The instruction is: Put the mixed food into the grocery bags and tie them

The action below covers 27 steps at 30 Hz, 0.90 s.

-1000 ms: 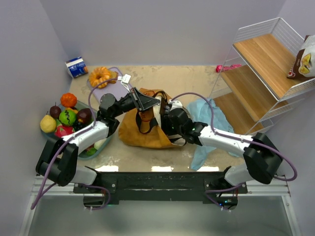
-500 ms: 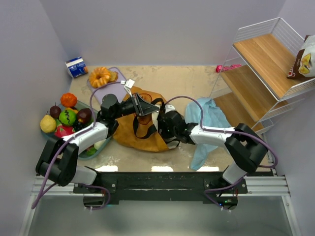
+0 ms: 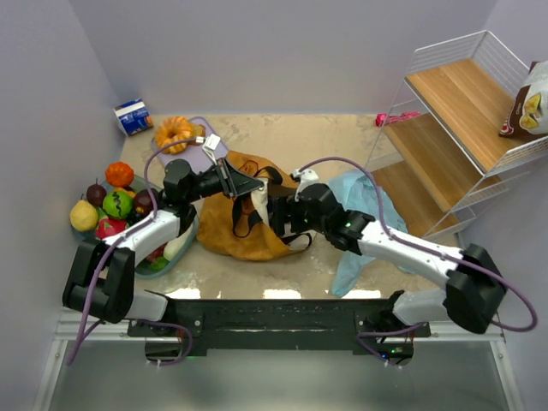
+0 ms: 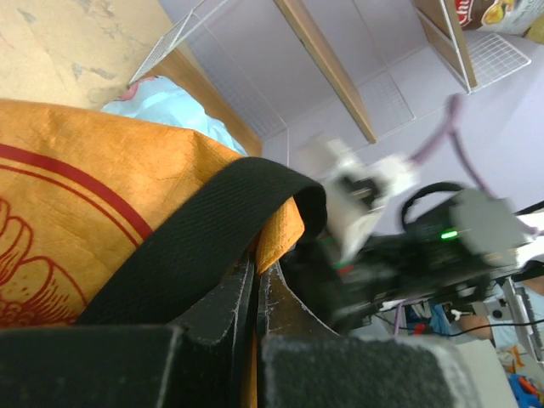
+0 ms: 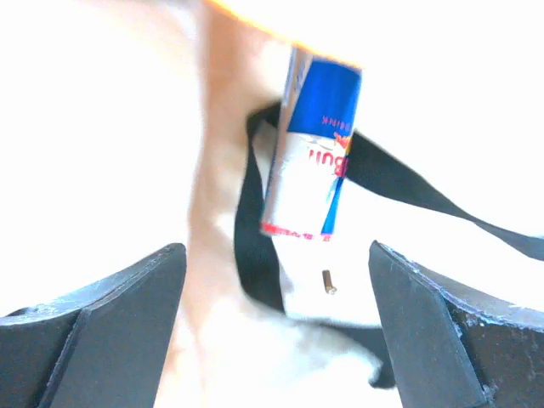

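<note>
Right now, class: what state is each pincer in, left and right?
Left pincer: shut on the rim of the tote.
Right pincer: open, holding nothing; drink can just ahead.

R gripper [image 5: 278, 252] has opened wide, silver can [image 5: 311, 161] now loose betw. its fingers; L gripper [image 3: 238, 184] pulled rim + tote [image 3: 229, 237] slightly left.

Hardly any lettering we can read
We make out red letters on the can [image 5: 313, 153], reading "Bull"; the tote [image 4: 170, 144] carries a wordless red logo [image 4: 34, 246].
</note>
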Available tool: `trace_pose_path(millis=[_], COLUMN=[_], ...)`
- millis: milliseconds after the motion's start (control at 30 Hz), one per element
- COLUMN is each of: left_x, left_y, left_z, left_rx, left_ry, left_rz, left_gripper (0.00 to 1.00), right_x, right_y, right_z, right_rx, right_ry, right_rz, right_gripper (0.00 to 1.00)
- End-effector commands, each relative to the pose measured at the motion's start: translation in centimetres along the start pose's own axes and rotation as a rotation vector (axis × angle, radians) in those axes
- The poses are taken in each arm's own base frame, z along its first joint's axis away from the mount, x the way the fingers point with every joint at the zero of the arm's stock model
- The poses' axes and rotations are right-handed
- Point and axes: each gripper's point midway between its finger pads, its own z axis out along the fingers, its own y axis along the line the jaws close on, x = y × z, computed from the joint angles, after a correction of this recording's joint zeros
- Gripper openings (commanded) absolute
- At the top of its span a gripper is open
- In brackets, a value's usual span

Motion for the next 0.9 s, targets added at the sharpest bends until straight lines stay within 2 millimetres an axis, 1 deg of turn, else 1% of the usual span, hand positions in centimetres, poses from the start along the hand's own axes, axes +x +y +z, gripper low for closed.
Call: trace_pose_path(millis=[0,33,67,133,167,200,233,333,367,400,467,500,567,600,667,700,800,833,867], left_x=[-1.0,-1.1,-1.0,-1.5,-1.4,-1.8,-1.9,-1.9,-1.9,-1.8,-1.7,-1.7,-1.6,-1.6,-1.6,-1.6,-1.5,-1.5,-1.5], left_y=[1.3,1.5,1.6,1.7,2.0,1.8,2.1,2.4,2.5,2.5,2.5,2.4,2.5,2.5,2.5,2.5,2.5,2.5,2.4], left_z=[-0.2,-0.3,-0.3,-0.3,-0.5,-0.4,-0.5,-0.7,-0.8,-0.8,-0.8,-0.8,-0.8,-0.8,-0.8,-0.9,-0.9,-0.9,-0.9], left_rx=[-0.05,-0.055,-0.062,-0.07,-0.095,-0.101,-0.111,-0.148,-0.154,-0.155,-0.151,-0.15,-0.149,-0.15,-0.149,-0.152,-0.152,-0.152,-0.149], left_ry=[0.0,0.002,0.012,0.013,0.021,0.02,0.026,0.034,0.036,0.038,0.047,0.046,0.049,0.05,0.052,0.053,0.054,0.054,0.055], left_rz=[0.065,0.08,0.074,0.111,0.105,0.125,0.158,0.181,0.181,0.184,0.181,0.185,0.181,0.18,0.182,0.183,0.185,0.185,0.186], left_gripper=[0.0,0.0,0.0,0.0,0.0,0.0,0.0,0.0,0.0,0.0,0.0,0.0,0.0,0.0,0.0,0.0,0.0,0.0,0.0], right_x=[-3.1,-3.3,-2.5,-1.9,-1.1,-0.5,0.1,1.9,2.1,2.9,3.3,4.1,4.6,5.6,6.6,7.0,7.8,8.6,8.7], right_y=[0.0,-0.2,-1.1,-2.0,-2.6,-3.2,-3.6,-5.1,-5.3,-5.8,-5.4,-5.6,-5.6,-6.1,-6.5,-7.0,-7.8,-8.2,-8.3], right_z=[-4.5,-5.2,-5.6,-6.0,-6.1,-6.0,-5.9,-5.4,-5.0,-4.7,-4.0,-3.5,-2.8,-2.2,-1.4,-0.9,-0.1,0.3,0.6], right_rx=[0.047,0.054,0.1,0.134,0.159,0.181,0.197,0.237,0.234,0.239,0.213,0.218,0.215,0.235,0.228,0.237,0.248,0.266,0.27], right_ry=[-0.062,-0.067,-0.039,-0.013,0.019,0.035,0.048,0.093,0.098,0.115,0.131,0.157,0.17,0.194,0.209,0.22,0.231,0.254,0.256], right_rz=[0.036,0.051,0.065,0.128,0.142,0.169,0.178,0.235,0.252,0.269,0.277,0.278,0.286,0.299,0.327,0.352,0.38,0.378,0.378], right_gripper=[0.91,0.9,0.9,0.89,0.88,0.88,0.88,0.87,0.86,0.86,0.86,0.86,0.86,0.84,0.81,0.8,0.76,0.74,0.74])
